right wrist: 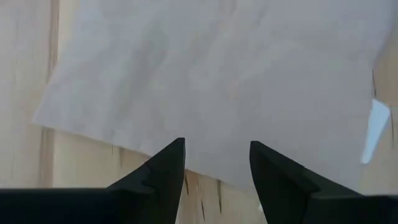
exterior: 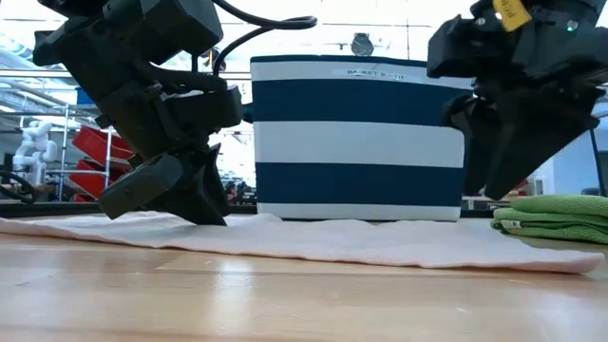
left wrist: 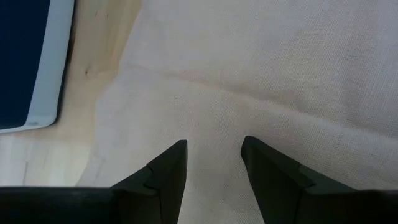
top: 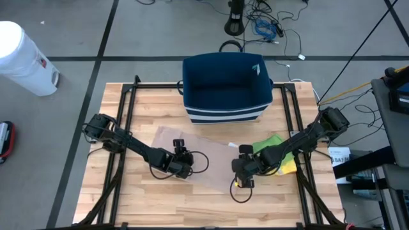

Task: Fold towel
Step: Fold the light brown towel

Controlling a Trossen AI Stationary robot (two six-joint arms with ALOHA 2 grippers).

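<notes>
The pale towel (top: 201,153) lies flat on the table (top: 128,198) before the striped basket (top: 223,89). The left gripper (left wrist: 213,163) is down at its middle and the right gripper (right wrist: 216,163) hovers over its right end, jaws open and empty. The grasp is not yet made; next, each should likely pinch a corner.

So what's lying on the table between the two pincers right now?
Only the flat beige cloth towel, nothing on it, between the left pincer and right pincer. The high view shows it.
</notes>
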